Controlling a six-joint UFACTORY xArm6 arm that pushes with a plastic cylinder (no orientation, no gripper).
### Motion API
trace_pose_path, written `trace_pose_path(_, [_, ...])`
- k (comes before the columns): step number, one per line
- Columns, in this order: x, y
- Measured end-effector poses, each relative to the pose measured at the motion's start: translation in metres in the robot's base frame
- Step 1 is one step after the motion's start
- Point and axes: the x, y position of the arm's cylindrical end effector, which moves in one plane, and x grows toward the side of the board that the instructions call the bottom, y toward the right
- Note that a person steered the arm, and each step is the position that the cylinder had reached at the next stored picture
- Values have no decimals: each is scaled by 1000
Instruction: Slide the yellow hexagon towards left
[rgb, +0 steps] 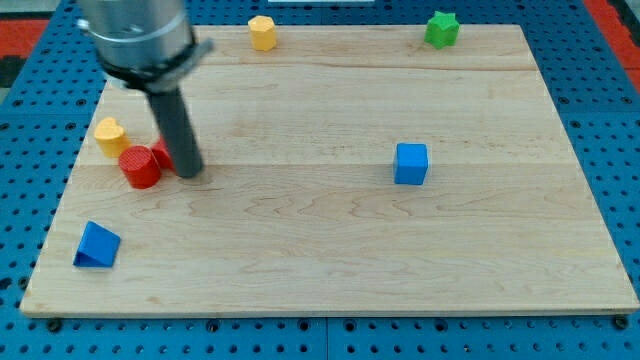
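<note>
My tip (190, 172) has no gripper; it sits beside the red blocks (141, 166). The yellow hexagon (262, 32) is far off at the worktop's (320, 250) top. Moving left would push red instead.

Bright even light, soft short shadows, slight blur throughout.

My tip (190, 172) rests on the table (320, 250) just right of a red cylinder (140, 167). One yellow block (110, 135) sits beside it, another (262, 32) at the top edge. Green block (441, 29), blue cube (411, 164) and blue wedge (97, 246) lie apart.
</note>
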Motion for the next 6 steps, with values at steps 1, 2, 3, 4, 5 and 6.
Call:
trace_pose_path(1, [-17,-3])
trace_pose_path(2, [-54,65])
trace_pose_path(3, [-118,178])
trace_pose_path(4, [-176,182])
trace_pose_path(5, [-240,172])
trace_pose_path(6, [-250,150])
